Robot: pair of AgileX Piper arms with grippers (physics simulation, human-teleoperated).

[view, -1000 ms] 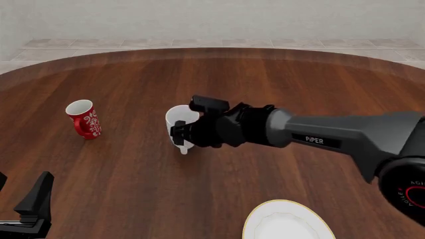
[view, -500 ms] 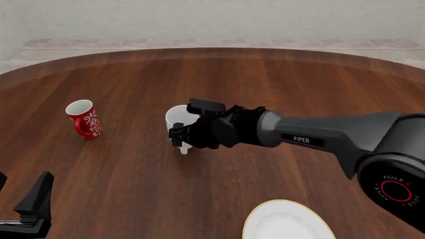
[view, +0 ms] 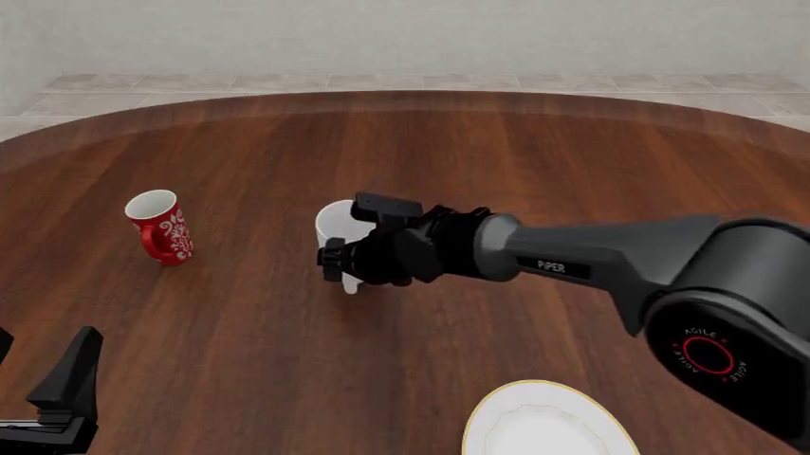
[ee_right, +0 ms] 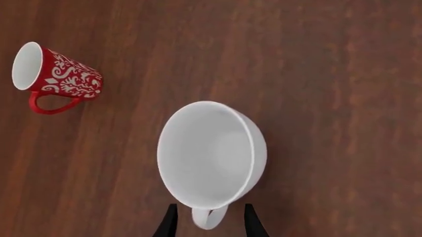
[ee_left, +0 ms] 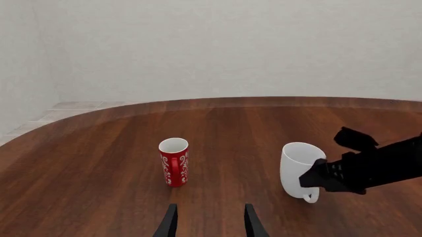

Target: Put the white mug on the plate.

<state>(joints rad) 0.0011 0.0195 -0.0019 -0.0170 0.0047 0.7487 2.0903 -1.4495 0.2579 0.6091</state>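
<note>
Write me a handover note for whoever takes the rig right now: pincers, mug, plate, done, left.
Right pincer: open, fingers straddling the handle of the white mug, not closed on it.
Left pincer: open, holding nothing, parked low at the near left of the table.
White mug: upright on the table near the centre, handle towards the arms' side.
Plate: near edge of the table, right of centre, nothing on it.
Red mug: upright, left of the white mug; not part of the job.
Done: right arm lined up at the handle.
Left: close on the handle, lift, carry to the plate, set down, release.
</note>
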